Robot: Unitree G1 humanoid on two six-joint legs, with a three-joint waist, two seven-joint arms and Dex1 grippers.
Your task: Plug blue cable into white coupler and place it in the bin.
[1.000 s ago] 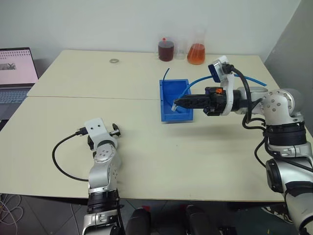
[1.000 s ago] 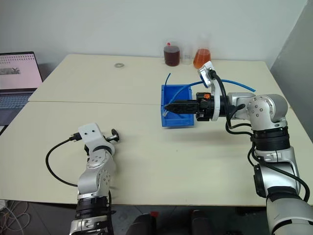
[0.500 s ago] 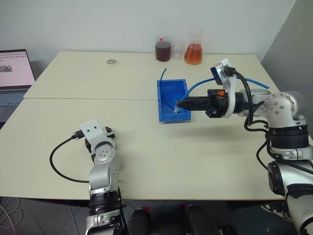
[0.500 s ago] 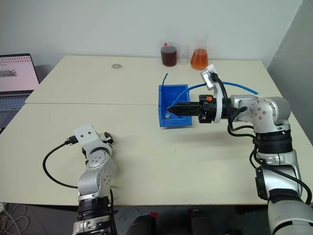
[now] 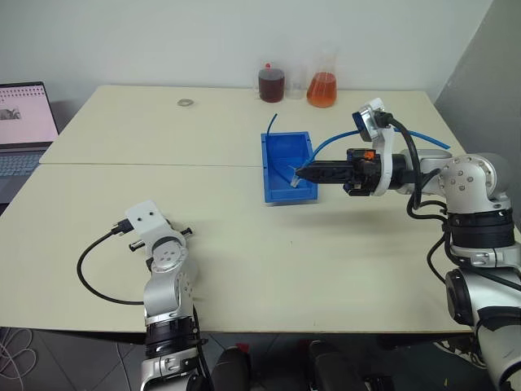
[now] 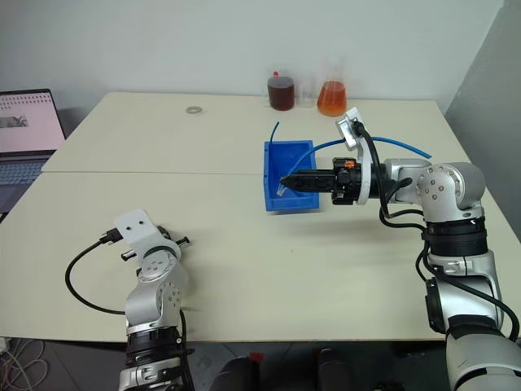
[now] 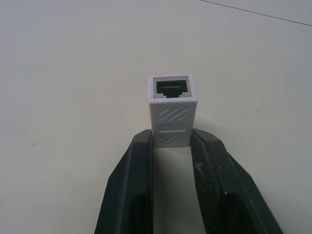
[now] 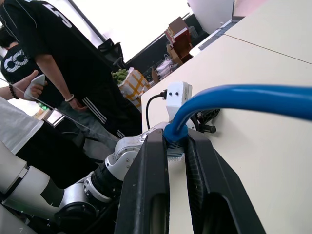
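The white coupler [image 7: 172, 110] is clamped in the left gripper [image 7: 170, 144] above the near table [image 5: 326, 261], the right gripper [image 5: 298, 173] grips the blue cable [image 8: 243, 100] plug over the bin [image 5: 277, 159], with two flasks [image 5: 323, 88] and a laptop [image 5: 20, 122] beyond.

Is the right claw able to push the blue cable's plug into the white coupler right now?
Probably not yet. The right claw holds the blue cable over the bin, far from the white coupler in the left claw.

Blue cable [image 8: 253, 97] and white coupler [image 7: 171, 109] apart.
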